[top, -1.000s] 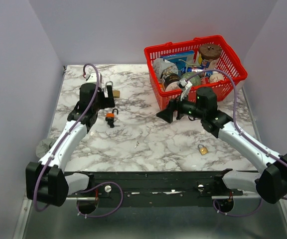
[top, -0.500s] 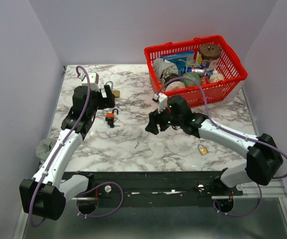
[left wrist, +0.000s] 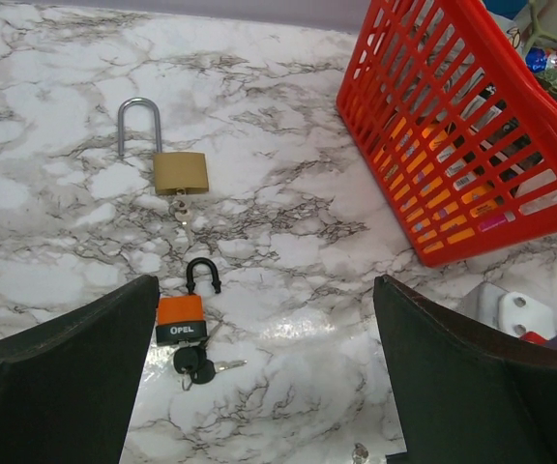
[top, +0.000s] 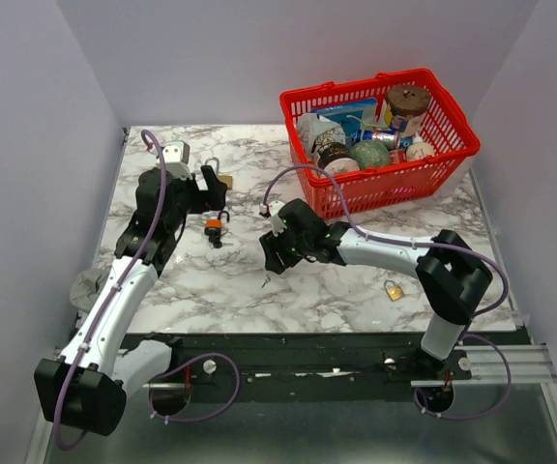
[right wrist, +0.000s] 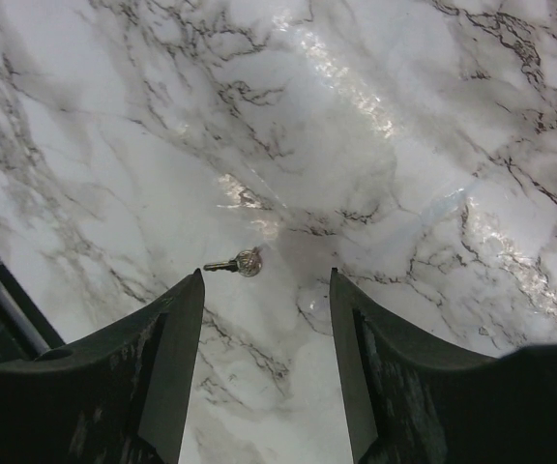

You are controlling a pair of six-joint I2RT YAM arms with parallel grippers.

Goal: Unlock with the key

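A small loose silver key (right wrist: pixel 238 264) lies flat on the marble, just beyond my right gripper (right wrist: pixel 266 275), which is open and empty above it. From the top, that gripper (top: pixel 271 253) hovers mid-table beside the key (top: pixel 266 282). An orange padlock (left wrist: pixel 182 314) with a black shackle and black-headed keys at its base lies below my left gripper (left wrist: pixel 266 290), which is open and empty. In the top view, the left gripper (top: pixel 213 193) is just behind the orange padlock (top: pixel 215 228). A brass long-shackle padlock (left wrist: pixel 180 172) lies farther back.
A red basket (top: pixel 453 116) full of groceries stands at the back right; it also shows in the left wrist view (left wrist: pixel 424 145). A small brass padlock (top: pixel 394 289) lies near the front right. A grey object (top: pixel 87 286) sits at the table's left edge.
My right arm has swung left from beside the basket to the middle of the table, over the loose key. My left arm has drawn slightly back and left.
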